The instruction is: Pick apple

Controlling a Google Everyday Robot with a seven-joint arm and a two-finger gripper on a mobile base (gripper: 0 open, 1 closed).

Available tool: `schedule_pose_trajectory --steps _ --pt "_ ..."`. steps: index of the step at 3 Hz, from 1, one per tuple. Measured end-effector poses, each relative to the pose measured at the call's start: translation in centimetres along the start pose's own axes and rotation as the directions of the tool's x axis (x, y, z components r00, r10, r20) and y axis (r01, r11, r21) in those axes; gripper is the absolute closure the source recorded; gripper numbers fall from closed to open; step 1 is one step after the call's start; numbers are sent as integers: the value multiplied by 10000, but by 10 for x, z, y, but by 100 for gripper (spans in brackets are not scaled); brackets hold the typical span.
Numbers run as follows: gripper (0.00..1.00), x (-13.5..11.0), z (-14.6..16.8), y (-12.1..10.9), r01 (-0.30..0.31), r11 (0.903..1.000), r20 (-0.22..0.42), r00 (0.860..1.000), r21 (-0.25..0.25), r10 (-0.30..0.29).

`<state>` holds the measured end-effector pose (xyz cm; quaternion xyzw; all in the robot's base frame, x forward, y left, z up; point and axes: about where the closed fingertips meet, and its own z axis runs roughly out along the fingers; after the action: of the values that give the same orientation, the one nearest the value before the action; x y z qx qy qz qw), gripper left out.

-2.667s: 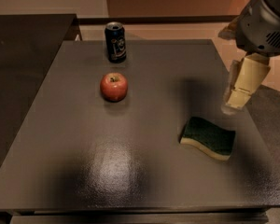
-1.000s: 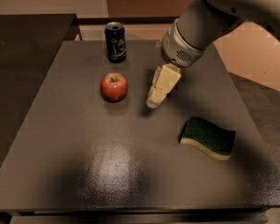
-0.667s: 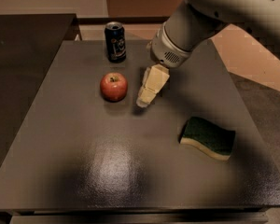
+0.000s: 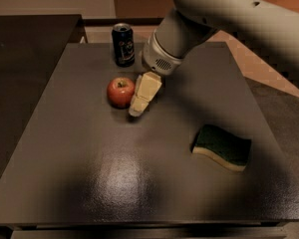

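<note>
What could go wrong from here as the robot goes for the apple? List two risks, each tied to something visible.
1. The gripper sits low beside the apple, not over it; a sideways nudge could roll the round apple across the table.
2. The dark blue drink can stands upright close behind both; the rolling apple or the arm might tip it.

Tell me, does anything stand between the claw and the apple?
Nothing visible does. The claw hangs close beside the apple; the can stands behind them, and the sponge lies far off on the table.
</note>
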<state>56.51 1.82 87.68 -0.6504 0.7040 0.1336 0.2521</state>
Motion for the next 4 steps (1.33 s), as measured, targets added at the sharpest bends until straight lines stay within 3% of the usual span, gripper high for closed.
schedule_pose_trajectory --steps 2,3,4 --pt "0 -18 20 3 190 9989 26 9998 -430 -189" --pt "16 -22 26 4 268 9974 39 9996 -675 -266" --pt "39 -24 30 5 291 9960 89 9996 -850 -285"
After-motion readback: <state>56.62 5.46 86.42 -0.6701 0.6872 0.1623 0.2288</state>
